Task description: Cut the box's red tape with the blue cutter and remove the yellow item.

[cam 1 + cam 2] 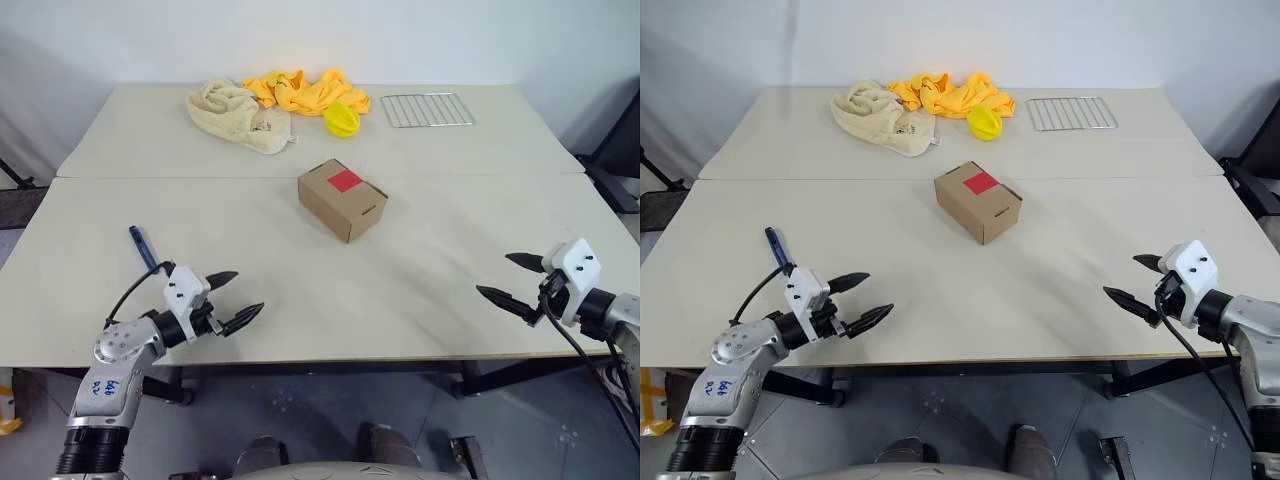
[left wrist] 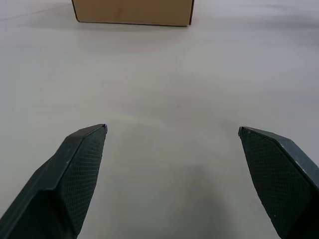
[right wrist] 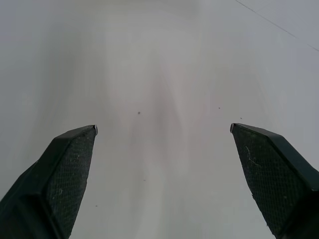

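Both end effectors, left (image 1: 231, 297) and right (image 1: 514, 280), stood spread and empty; blue cutter (image 1: 143, 247) lay ungrasped, box (image 1: 342, 200) apparently sealed by red tape (image 1: 345, 181).

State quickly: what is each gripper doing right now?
Left gripper: jaws open, holding nothing.
Right gripper: jaws open, holding nothing.

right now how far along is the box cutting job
Nothing looks done yet. The red tape is whole on the closed box. The blue cutter lies on the table beside the left pincer. Both that and the right pincer are open and empty. Left: pick up the cutter, slice the tape, take the yellow item out.
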